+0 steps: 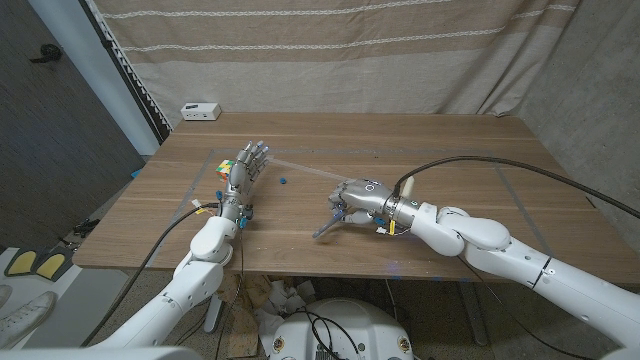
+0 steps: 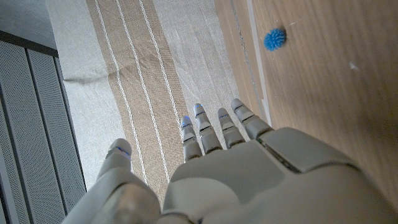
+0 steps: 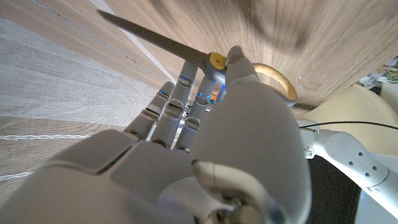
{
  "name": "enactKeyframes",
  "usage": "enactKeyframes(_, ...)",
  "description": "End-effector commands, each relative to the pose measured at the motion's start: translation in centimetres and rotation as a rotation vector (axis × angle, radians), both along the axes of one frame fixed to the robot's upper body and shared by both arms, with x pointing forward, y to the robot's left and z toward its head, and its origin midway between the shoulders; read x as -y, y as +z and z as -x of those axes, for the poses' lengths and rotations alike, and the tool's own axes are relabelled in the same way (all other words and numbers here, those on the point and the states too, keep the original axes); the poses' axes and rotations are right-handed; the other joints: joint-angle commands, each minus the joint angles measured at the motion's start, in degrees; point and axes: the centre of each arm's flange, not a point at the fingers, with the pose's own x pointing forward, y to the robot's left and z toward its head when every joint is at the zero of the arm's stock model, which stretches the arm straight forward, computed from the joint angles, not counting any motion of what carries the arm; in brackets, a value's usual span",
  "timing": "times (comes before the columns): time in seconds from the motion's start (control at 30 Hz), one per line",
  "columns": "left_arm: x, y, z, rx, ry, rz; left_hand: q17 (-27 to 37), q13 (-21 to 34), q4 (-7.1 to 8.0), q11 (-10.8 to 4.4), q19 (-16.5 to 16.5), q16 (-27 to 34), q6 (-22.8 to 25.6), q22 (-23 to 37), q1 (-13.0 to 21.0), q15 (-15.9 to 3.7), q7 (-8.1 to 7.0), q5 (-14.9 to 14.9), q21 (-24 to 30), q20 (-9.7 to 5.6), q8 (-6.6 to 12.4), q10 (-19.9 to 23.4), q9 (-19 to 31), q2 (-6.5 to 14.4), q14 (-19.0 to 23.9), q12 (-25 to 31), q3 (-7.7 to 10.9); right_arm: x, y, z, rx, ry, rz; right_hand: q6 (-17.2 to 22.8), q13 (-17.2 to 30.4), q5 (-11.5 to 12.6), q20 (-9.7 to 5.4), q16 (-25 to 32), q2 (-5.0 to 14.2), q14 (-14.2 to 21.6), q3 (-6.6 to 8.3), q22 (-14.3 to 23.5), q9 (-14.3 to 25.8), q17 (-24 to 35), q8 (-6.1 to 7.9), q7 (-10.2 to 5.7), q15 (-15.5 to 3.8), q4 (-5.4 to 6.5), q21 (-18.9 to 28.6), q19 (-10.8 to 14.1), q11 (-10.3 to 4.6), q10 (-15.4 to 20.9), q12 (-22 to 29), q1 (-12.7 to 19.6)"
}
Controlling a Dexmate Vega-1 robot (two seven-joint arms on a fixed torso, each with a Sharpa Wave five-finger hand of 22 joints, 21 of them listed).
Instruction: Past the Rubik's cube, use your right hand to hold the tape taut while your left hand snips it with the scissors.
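Note:
The Rubik's cube [image 1: 224,166] sits at the table's left, just beside my left hand [image 1: 246,168]. That hand stands upright with straight fingers [image 2: 219,127] and nothing in it. A pale strip of tape [image 1: 305,167] runs from near its fingertips across the wood toward my right hand [image 1: 362,197]. My right hand grips the scissors [image 1: 328,229], whose blades point toward the table's back edge. In the right wrist view the scissors [image 3: 216,60] show a yellow pivot, a long grey blade and a yellow handle ring under the fingers [image 3: 186,93].
A small blue spiky ball [image 1: 284,181] [image 2: 274,38] lies between the hands, under the tape. A white box [image 1: 200,110] stands at the back left corner of the table [image 1: 450,140]. A striped curtain [image 1: 400,50] hangs behind. A black cable [image 1: 500,165] loops above my right forearm.

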Motion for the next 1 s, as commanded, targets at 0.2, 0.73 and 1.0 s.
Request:
enactKeyframes(0.2, 0.2, -0.3, 0.1, -0.003, -0.003, 0.004, 0.33, 0.21, -0.01, 0.01, 0.04, 0.39, 0.35, 0.23, -0.62, -7.26, -0.13, 0.24, 0.28, -4.8, 0.23, 0.39, 0.14, 0.04, 0.15, 0.33, -0.37, 0.6, 0.7, 0.2, -0.088, 0.05, -0.135, 0.22, 3.77, -1.31, -5.02, 0.1, 4.36, 4.1, 1.16, 0.49, -0.94, 0.59, 1.0, 0.99, -8.17, 0.15, 0.97, 1.21, -4.65, 4.3, 2.8, 6.81)
enactKeyframes(0.73, 0.3, -0.1, -0.2, -0.006, -0.01, 0.004, 0.33, 0.22, 0.17, -0.03, 0.05, 0.4, 0.45, 0.23, -0.87, -7.17, -0.21, 0.24, 0.28, -4.78, 0.21, 0.54, 0.14, 0.09, 0.22, 0.33, -0.61, 0.7, 3.0, 2.0, -0.162, 0.154, -0.327, -0.04, 7.57, -1.6, -5.37, 1.34, 4.55, 7.93, 2.22, 0.95, -0.25, 3.39, 2.62, 1.04, -8.07, 0.48, 2.24, 2.62, -4.8, 3.16, 5.33, 8.63)
enactKeyframes(1.0, 0.4, -0.2, -0.4, -0.008, -0.016, 0.009, 0.34, 0.22, 0.28, 0.12, 0.05, 0.39, 0.51, 0.23, -1.0, -7.19, -0.19, 0.25, 0.29, -4.77, 0.2, 0.59, 0.14, 0.12, 0.22, 0.33, -0.74, 0.7, 4.1, 2.9, -0.204, 0.209, -0.408, -1.69, 10.71, -1.6, -5.82, 1.63, 4.46, 8.89, 2.59, 1.53, 2.01, 5.86, 4.32, 0.65, -8.03, 0.85, 3.45, 3.15, -4.85, 1.99, 7.26, 9.29)
